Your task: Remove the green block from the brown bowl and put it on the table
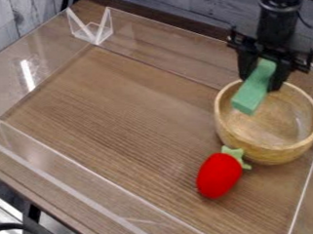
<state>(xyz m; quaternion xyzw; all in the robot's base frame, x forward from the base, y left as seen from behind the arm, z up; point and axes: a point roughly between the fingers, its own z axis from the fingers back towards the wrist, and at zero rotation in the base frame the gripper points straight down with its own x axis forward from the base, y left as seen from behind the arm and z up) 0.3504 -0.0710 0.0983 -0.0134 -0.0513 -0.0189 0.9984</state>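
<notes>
The green block hangs tilted above the left rim of the brown bowl, clear of the bowl's inside. My gripper points down from the top right and is shut on the block's upper end, with its black fingers on either side. The bowl sits at the right side of the wood-grain table and its pale inside shows nothing in it.
A red strawberry toy with green leaves lies on the table just in front of the bowl. Clear acrylic walls run along the table's left and far edges, with a clear bracket at the far left corner.
</notes>
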